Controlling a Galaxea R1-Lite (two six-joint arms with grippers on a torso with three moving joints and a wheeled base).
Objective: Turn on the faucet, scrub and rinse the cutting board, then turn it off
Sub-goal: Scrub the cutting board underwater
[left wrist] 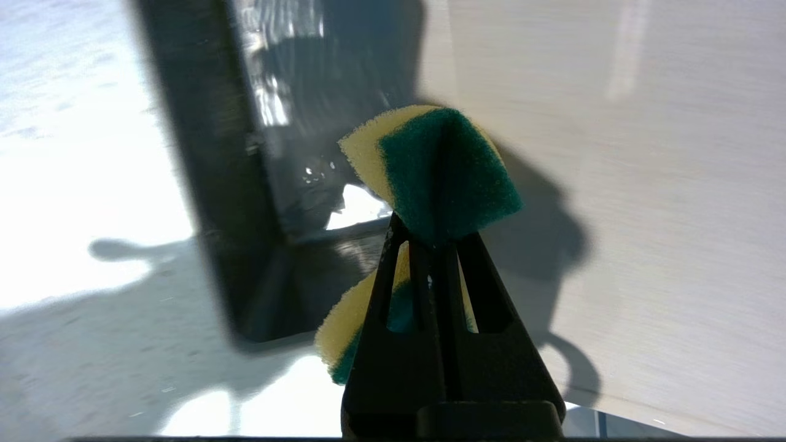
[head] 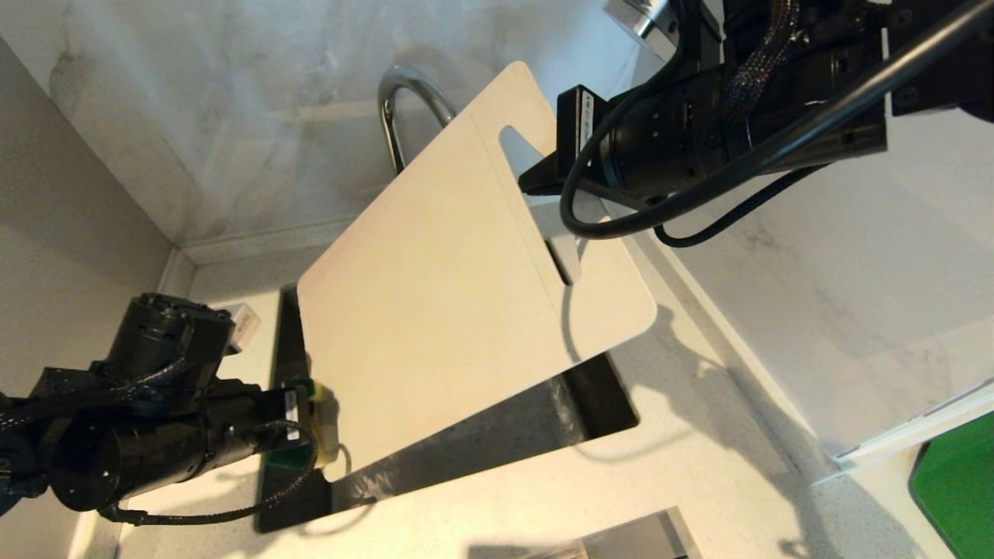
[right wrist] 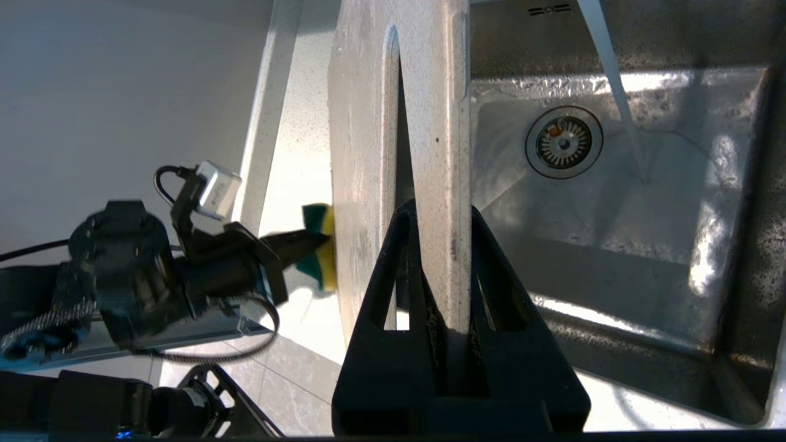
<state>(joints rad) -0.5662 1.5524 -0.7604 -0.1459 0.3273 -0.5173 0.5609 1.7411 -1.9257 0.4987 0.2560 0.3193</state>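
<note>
Where legible, no writing anywhere.

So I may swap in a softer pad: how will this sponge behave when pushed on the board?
The sponge likely squashes easily: it already folds in the shut left gripper. Pressed against the cutting board, it should flatten. Probably light.

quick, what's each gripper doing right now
left gripper: shut on the sponge.
right gripper: shut on the cutting board, held over the sink.
</note>
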